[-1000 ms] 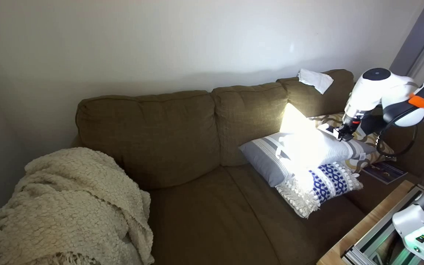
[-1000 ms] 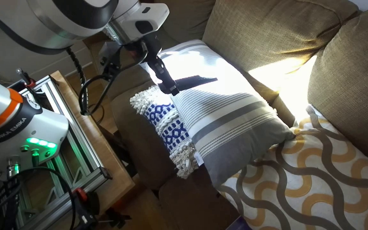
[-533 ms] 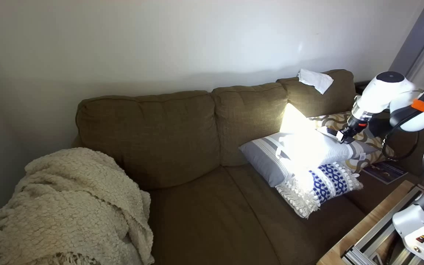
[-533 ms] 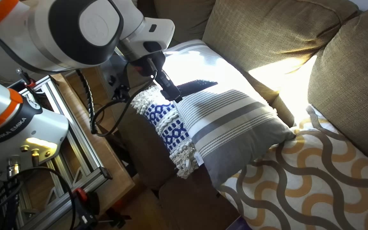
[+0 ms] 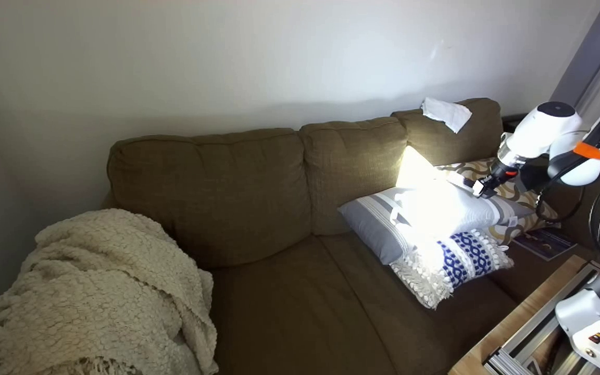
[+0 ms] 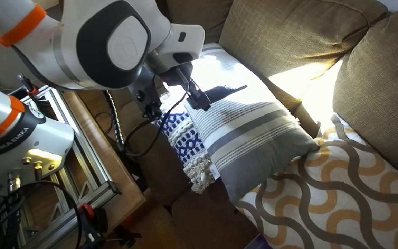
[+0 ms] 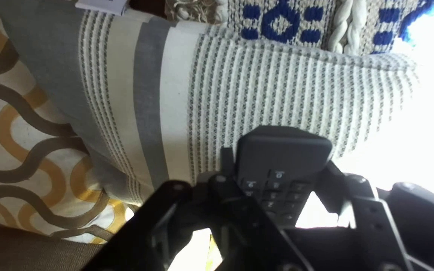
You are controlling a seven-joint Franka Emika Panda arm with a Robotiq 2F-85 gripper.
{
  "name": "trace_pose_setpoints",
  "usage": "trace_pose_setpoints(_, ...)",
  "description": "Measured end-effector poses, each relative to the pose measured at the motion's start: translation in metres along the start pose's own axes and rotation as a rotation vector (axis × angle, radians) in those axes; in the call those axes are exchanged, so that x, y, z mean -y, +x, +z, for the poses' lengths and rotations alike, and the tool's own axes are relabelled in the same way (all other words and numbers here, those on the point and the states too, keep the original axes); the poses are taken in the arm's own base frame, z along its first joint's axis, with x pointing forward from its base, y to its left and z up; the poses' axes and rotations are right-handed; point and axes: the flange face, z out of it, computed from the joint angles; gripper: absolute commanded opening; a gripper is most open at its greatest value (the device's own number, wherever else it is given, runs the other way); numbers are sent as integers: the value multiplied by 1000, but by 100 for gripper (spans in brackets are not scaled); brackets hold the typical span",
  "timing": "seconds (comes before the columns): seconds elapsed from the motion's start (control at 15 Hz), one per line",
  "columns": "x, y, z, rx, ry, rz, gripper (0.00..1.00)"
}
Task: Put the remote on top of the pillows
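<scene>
In the wrist view the gripper (image 7: 280, 169) has the remote (image 7: 283, 150) clamped between its fingers, the keypad facing the camera and the visible end pointing to 12 o'clock. The keys can be made out there; in an exterior view the remote (image 6: 221, 92) is a dark strip reaching from the fingers toward 2 o'clock. It is over the striped pillow (image 7: 217, 94); whether the two touch I cannot tell. Shown only in an exterior view are a cream blanket (image 5: 107, 291) at 8 o'clock and, at 2 o'clock, a white cloth (image 5: 447, 113) on the back of the sofa (image 5: 300, 307).

The arm's base (image 6: 43, 133) reads FRANKA EMIKA. The white tag (image 7: 104, 5) on the striped pillow, near 11 o'clock in the wrist view, is cut off and unreadable. The marks on the keys are too blurred to read.

Also in the wrist view, the striped pillow's edge overlaps the blue-patterned pillow (image 7: 281, 22) toward 1 o'clock and borders the swirl-patterned pillow (image 7: 40, 162) between 8 and 9 o'clock. The sofa seat runs wide between the pillows and the blanket. In an exterior view the wooden table (image 6: 128, 195) has its edge at 7 o'clock from the gripper, well apart from it.
</scene>
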Motion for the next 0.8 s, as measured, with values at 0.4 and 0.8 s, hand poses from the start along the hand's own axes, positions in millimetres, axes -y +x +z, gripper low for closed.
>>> trace_pose_setpoints(0.4, -3, 1, 31, 16, 37, 3, 26)
trace_pose_setpoints(0.8, -10, 8, 50, 22, 48, 5, 90)
